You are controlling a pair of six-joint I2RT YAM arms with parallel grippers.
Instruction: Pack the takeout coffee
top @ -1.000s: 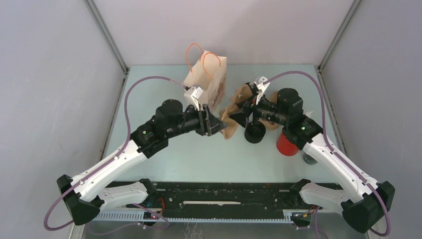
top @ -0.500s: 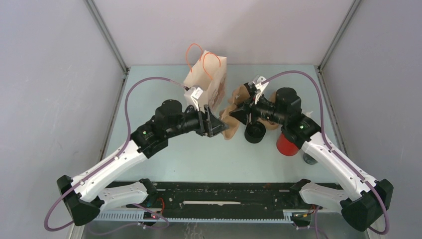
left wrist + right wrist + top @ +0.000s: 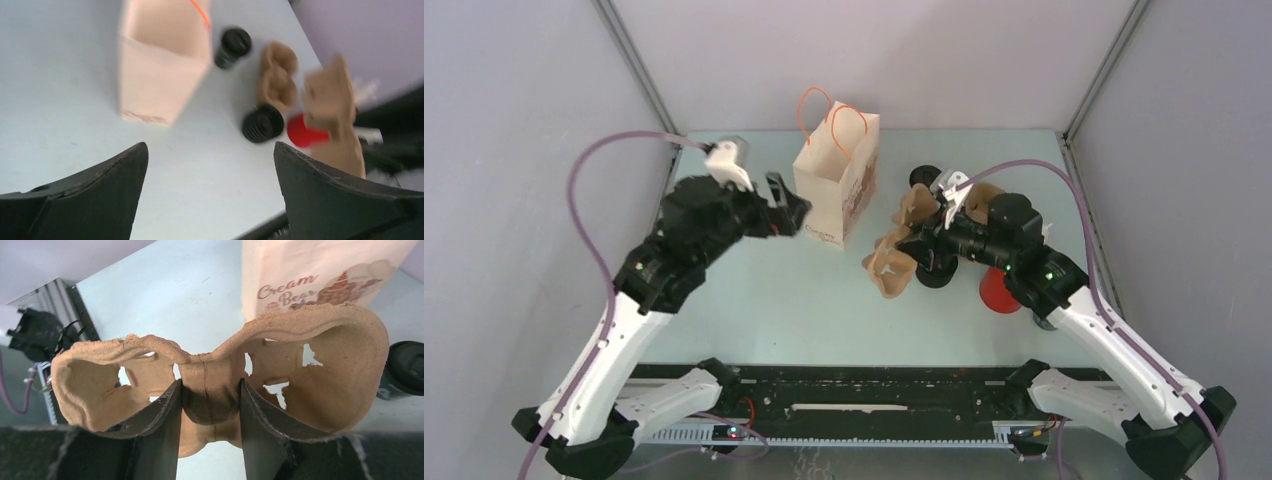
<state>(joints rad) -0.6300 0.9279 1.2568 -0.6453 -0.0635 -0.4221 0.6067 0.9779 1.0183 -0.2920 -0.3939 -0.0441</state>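
Three views: top, then left wrist, then right wrist.
Top, table (image 3: 754, 300): pale blue, both arm bases at its near edge.
Top, paper bag (image 3: 836, 185): upright at the far middle, mouth open, orange handles (image 3: 819, 105) standing up.
Top, left gripper (image 3: 784, 205): raised just left of the paper bag, claw apart, nothing in it.
Top, right gripper (image 3: 919, 250): right of the bag, clamped on the pulp carrier (image 3: 892, 268), which juts toward the table's middle.
Top, takeout coffee (image 3: 937, 278): on the table right of centre, partly hidden under the right gripper, near the red cup (image 3: 997, 292).
Top, second carrier (image 3: 916, 205): lying on the table behind the right gripper.
Top, second black cup (image 3: 921, 175): at the far side, just left of the second carrier.
Left wrist, left gripper (image 3: 210, 150): fingers wide apart, bare table between them.
Left wrist, paper bag (image 3: 160, 75): seen from above, interior blurred.
Left wrist, takeout coffee (image 3: 262, 123): standing on the table, just beside the red cup (image 3: 301, 131).
Left wrist, second black cup (image 3: 234, 45): beside the bag's far corner.
Left wrist, pulp carrier (image 3: 332, 110): lifted, blurred; second carrier (image 3: 277, 75) flat on the table.
Right wrist, right gripper (image 3: 210, 390): both fingers pressed on the narrow middle of the pulp carrier (image 3: 325, 370).
Right wrist, paper bag (image 3: 320, 275): beyond the carrier, printed "Cream Bear".
Right wrist, second black cup (image 3: 405, 375): at the right edge, partly cut off.
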